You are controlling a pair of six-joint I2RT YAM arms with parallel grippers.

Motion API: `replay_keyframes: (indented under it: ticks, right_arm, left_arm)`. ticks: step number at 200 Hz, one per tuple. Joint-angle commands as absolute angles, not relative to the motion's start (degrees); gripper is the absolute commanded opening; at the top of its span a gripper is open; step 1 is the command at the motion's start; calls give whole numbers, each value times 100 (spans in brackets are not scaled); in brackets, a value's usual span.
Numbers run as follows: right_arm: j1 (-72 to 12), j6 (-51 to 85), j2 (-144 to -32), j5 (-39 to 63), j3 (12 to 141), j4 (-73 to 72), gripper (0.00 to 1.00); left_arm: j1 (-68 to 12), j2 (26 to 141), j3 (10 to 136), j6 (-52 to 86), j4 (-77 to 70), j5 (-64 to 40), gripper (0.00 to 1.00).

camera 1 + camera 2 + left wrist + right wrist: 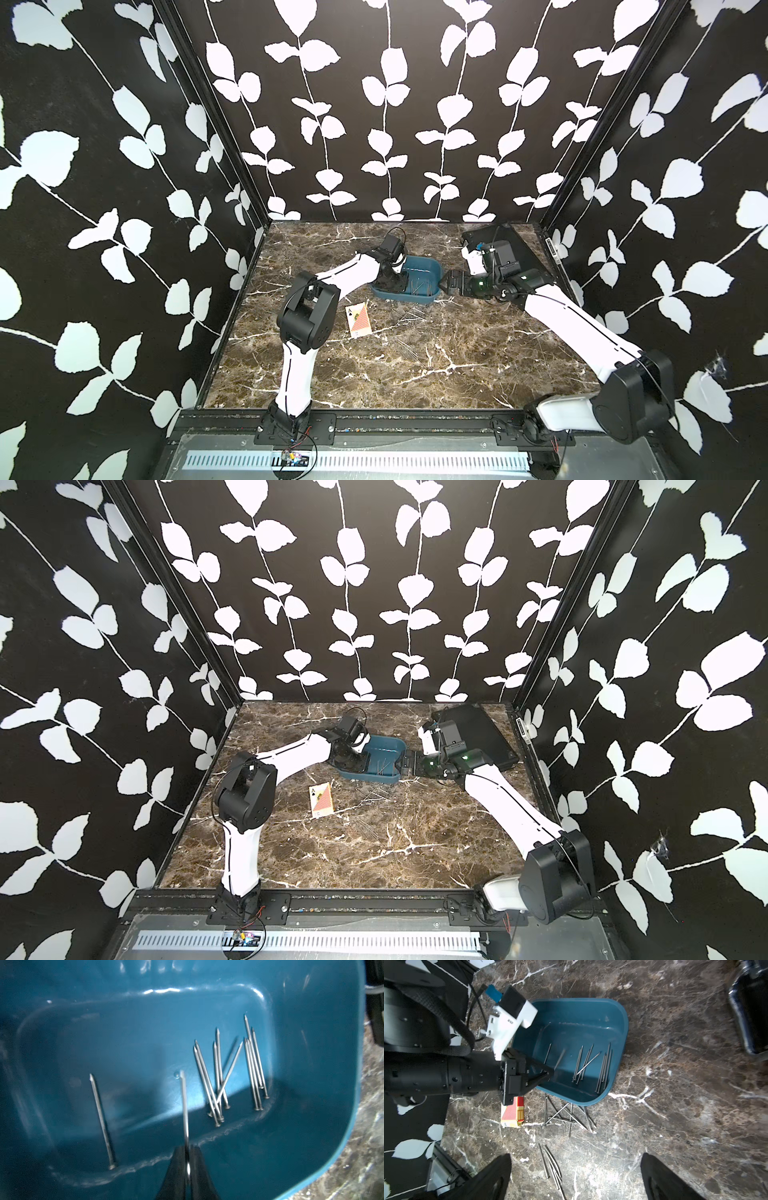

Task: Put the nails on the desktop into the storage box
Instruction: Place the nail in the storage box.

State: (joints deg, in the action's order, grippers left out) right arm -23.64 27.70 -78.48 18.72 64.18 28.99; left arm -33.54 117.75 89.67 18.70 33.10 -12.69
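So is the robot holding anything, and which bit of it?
The left gripper pinches one nail near its head end, over the storage box. The right gripper is open, empty.

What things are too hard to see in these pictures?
Whether the left gripper grips its nail: blurred, left wrist view.
Loose nails on the desktop: too small to count in both top views.
Black case: cut off by the right wrist view's edge.
Card box: partly behind the left gripper, right wrist view.
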Motion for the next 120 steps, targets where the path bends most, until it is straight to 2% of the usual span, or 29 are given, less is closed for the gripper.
replay_keyframes:
  ticks: [1,50,74,96,120]
  right_arm:
    - [-2398,2705,-7812,1623,6327,2826,99]
    - [-2426,2226,-7970,1399,6648,2916,98]
    - [-2450,2030,-8375,1807,6773,2949,97]
    - [-2649,1859,-8690,1973,7040,3242,95]
    - [-3097,1741,-8715,1570,7046,3520,92]
  left_arm:
    - [-3330,11470,9029,1943,3545,-1353,20]
    - [-3326,10797,8888,2057,3908,-1219,42]
    - [-3335,10236,8562,2263,3851,-948,53]
    - [-3331,9560,8076,2523,3789,-746,58]
    - [-3321,8740,7094,2604,3334,-690,64]
